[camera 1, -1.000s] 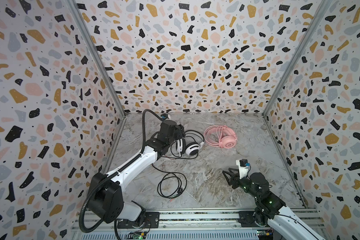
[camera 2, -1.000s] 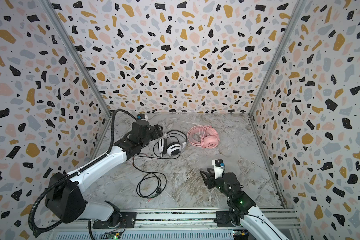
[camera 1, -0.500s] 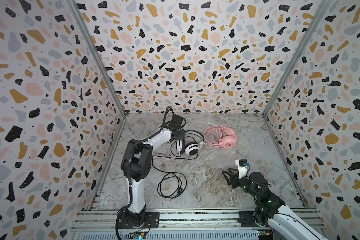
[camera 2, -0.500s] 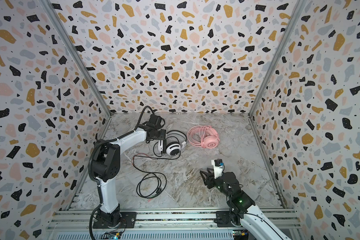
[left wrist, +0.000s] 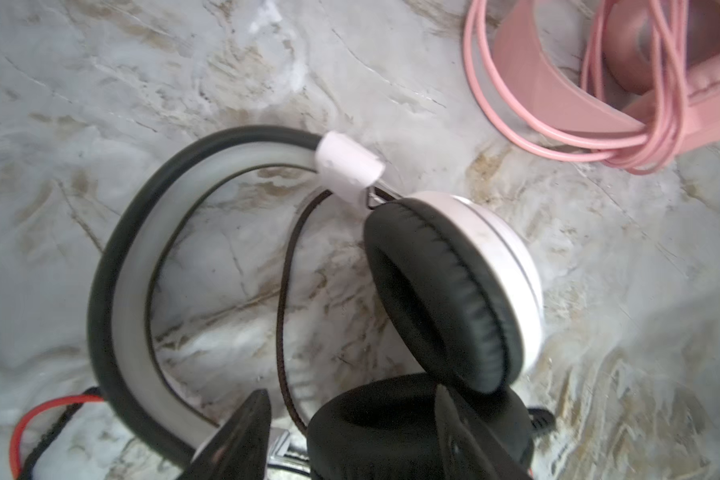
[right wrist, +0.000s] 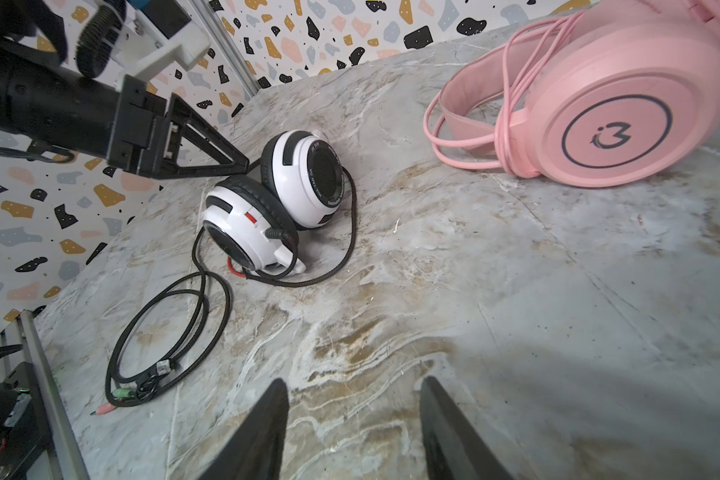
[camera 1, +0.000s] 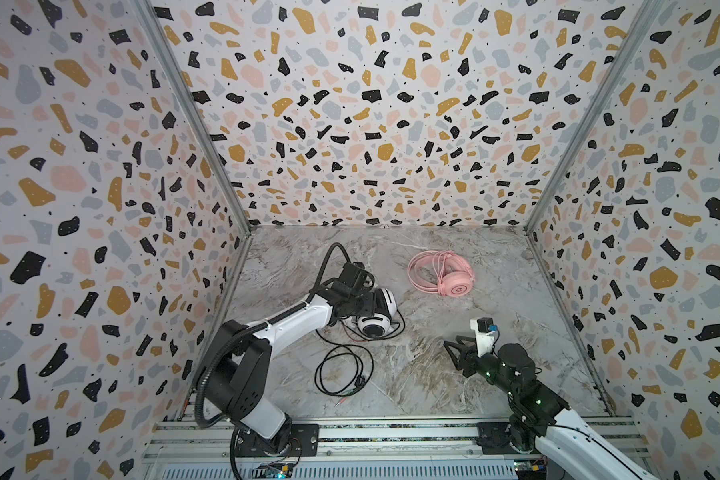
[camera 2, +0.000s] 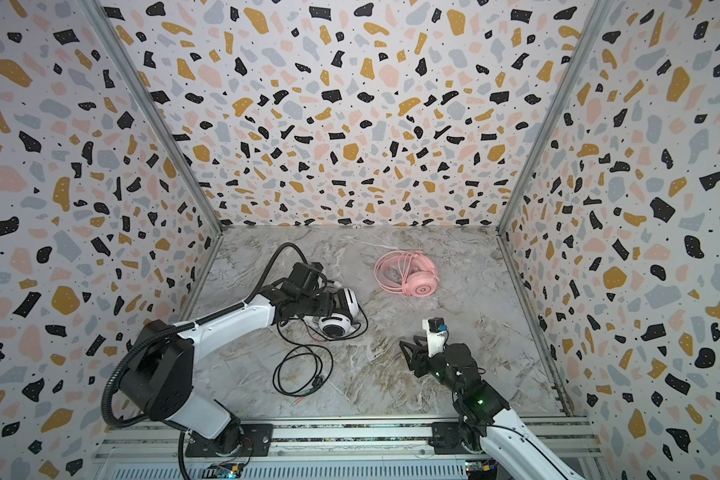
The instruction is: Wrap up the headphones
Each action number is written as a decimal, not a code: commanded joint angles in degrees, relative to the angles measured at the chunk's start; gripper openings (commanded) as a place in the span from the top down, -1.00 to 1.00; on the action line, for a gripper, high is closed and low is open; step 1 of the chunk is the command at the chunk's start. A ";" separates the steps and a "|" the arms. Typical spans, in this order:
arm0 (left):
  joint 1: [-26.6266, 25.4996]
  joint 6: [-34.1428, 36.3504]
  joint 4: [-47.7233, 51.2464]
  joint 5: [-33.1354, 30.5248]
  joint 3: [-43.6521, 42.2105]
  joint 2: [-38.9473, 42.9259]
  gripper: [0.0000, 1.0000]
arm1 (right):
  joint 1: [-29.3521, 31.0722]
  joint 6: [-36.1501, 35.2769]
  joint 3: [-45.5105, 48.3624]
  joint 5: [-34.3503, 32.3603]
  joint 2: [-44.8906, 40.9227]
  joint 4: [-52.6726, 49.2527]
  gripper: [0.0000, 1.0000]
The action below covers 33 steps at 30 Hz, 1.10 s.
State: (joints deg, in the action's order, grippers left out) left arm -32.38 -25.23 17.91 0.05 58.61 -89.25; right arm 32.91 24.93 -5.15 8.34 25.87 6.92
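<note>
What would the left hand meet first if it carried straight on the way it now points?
Most likely the white-and-black headset: one black ear cushion sits between the fingers of the left hand, right in its path. Whether it touches yet is unclear; the marble table lies behind.

Bright and evenly lit from overhead in both top views, with faint, soft shadows on the marble tabletop and walls stretched toward the frame edges. Washed out by pale glare in the left wrist view, and smeared along the band of the white-and-black headset. Crisp on the pink headset in the right wrist view, bowed at the borders, darkened by a broad shadow beside the right gripper.
</note>
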 commanded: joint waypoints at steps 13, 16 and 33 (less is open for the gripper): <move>13.01 -2.55 -5.64 -5.49 -5.55 0.23 -0.38 | 0.37 -0.58 -0.39 0.08 -0.56 1.16 -0.07; 13.51 -0.60 -4.86 -0.18 -3.25 -5.36 -0.32 | 0.38 -0.54 -0.48 0.11 -0.41 1.16 -0.07; 13.50 2.03 -7.23 2.00 1.00 -10.40 0.97 | 0.53 -0.29 -0.54 -0.49 0.09 1.31 -0.07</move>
State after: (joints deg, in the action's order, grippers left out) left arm -18.83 -23.42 12.71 1.26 59.11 -102.56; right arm 33.12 24.95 -5.15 8.32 25.82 7.29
